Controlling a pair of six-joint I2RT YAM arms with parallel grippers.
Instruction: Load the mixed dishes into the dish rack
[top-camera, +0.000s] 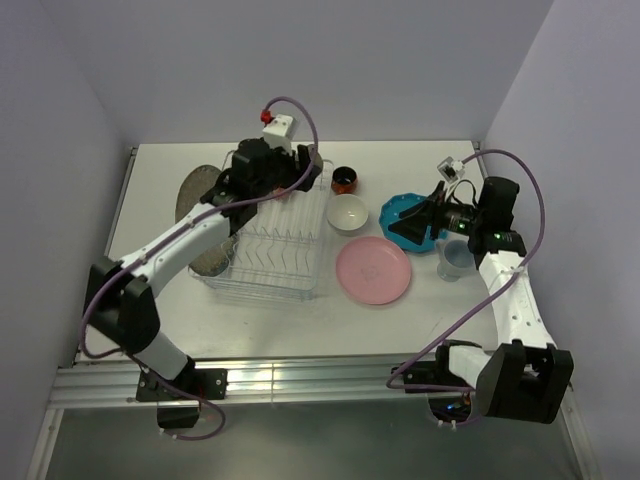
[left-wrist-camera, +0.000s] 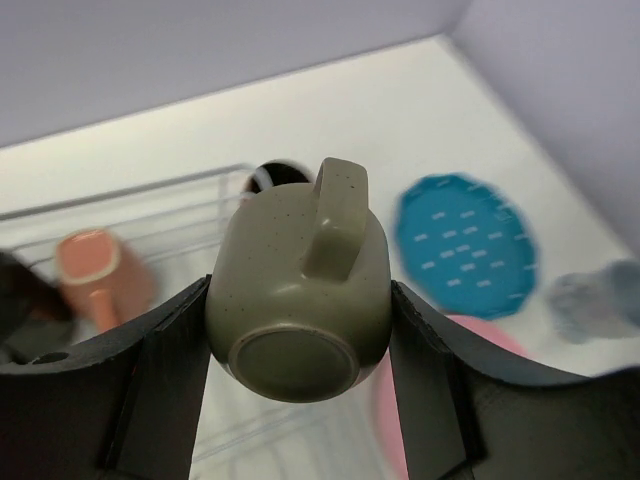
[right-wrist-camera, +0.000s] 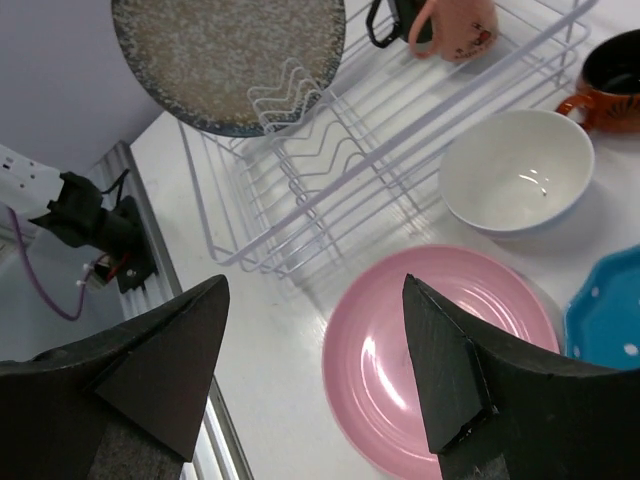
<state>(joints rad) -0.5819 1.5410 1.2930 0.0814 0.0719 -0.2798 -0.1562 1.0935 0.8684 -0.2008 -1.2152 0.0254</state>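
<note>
on the white table (top-camera: 160, 180), walled by pale lilac panels, the silvery wire dish rack (top-camera: 270, 255) holds a grey speckled plate (right-wrist-camera: 225, 60) and a pink mug (right-wrist-camera: 455, 25). right of the rack lie a white bowl (top-camera: 347, 213), a pink plate (top-camera: 373, 270), a teal dotted plate (top-camera: 398, 210), a dark-red mug (top-camera: 344, 180) and a pale blue mug (top-camera: 452, 258). the left gripper (left-wrist-camera: 298, 320), stretched over the rack's far end, clamps a grey-beige mug (left-wrist-camera: 290, 290) with its base towards the wrist camera. the right gripper (right-wrist-camera: 312, 300) hovers spread wide and empty near the pink plate.
</note>
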